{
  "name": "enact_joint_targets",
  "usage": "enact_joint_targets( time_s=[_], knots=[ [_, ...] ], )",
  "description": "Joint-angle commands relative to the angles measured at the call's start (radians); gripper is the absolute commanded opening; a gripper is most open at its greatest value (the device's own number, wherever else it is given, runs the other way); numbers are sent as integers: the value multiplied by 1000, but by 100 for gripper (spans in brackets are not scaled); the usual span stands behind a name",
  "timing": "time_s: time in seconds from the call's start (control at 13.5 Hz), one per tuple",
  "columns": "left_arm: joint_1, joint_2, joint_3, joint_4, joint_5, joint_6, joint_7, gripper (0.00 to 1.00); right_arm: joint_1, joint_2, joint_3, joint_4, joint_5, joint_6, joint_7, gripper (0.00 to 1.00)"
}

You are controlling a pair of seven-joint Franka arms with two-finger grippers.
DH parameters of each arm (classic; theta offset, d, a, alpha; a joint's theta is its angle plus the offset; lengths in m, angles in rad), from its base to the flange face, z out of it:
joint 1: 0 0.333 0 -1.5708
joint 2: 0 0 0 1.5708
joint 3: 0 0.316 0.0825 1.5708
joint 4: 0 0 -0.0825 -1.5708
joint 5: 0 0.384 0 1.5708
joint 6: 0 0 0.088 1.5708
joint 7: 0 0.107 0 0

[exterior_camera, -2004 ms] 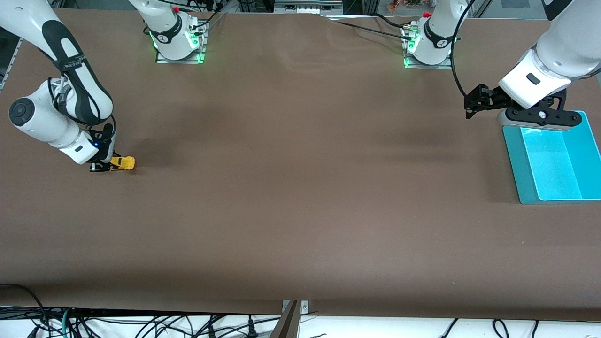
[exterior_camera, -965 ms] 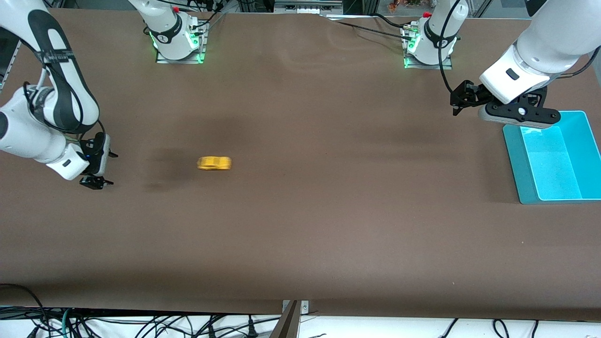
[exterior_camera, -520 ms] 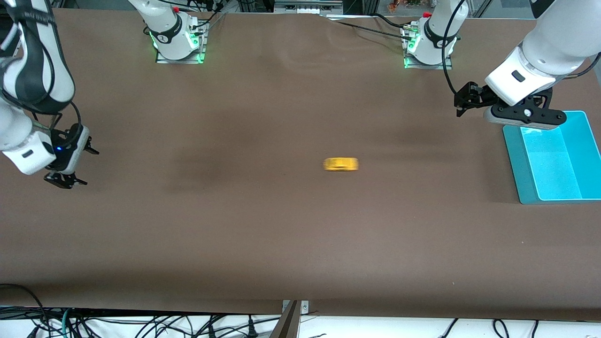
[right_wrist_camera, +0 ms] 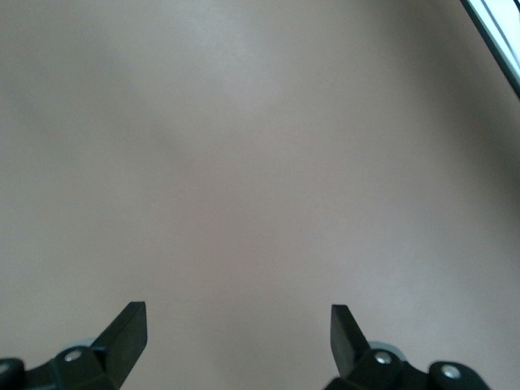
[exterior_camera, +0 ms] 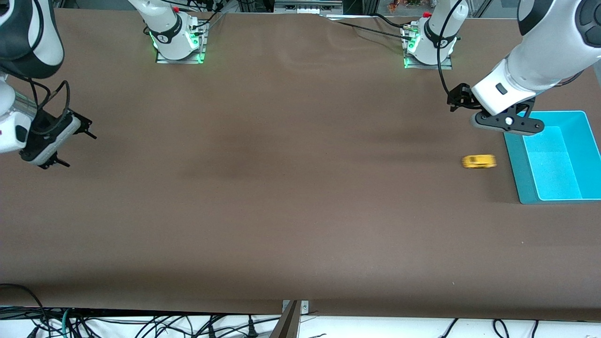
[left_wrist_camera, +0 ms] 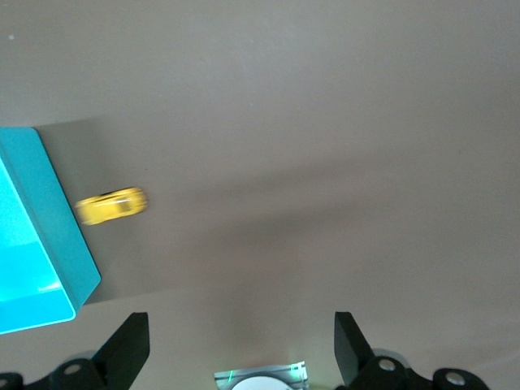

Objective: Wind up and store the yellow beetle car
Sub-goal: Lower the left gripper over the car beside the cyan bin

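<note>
Now the yellow beetle car (exterior_camera: 479, 161) sits on the brown table (exterior_camera: 291, 211) toward the left arm's end, just beside the teal bin (exterior_camera: 516, 178) and apart from its wall by a small gap. Its outline is smeared, so details of its windows and wheels cannot be made out. In the left wrist view the car (left_wrist_camera: 112, 206) lies next to the bin's outer wall (left_wrist_camera: 57, 219), with bare table all around it.

The left gripper (exterior_camera: 507, 123) hangs in the air over the table at the bin's corner that lies farther from the front camera, near the car but not touching it. Its fingers (left_wrist_camera: 130, 341) stand spread wide with nothing between them.

The right gripper (exterior_camera: 70, 145) is raised over the table toward the right arm's end, well apart from the car and the bin. Its fingers (right_wrist_camera: 126, 325) are also spread wide and hold nothing; only bare table shows below them.

The bin lies with its open side up, and nothing can be seen in it.
</note>
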Motion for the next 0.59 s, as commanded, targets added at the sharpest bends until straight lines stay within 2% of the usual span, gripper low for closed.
enact_joint_targets(
  time_s=[0.0, 0.52],
  knots=[
    [11, -1, -9, 1, -16, -20, 120, 100, 49, -32, -51, 18, 9, -61, 191, 100],
    [30, -4, -6, -41, 19, -16, 427, 100, 120, -41, -73, 122, 8, -230, 695, 100]
  ],
)
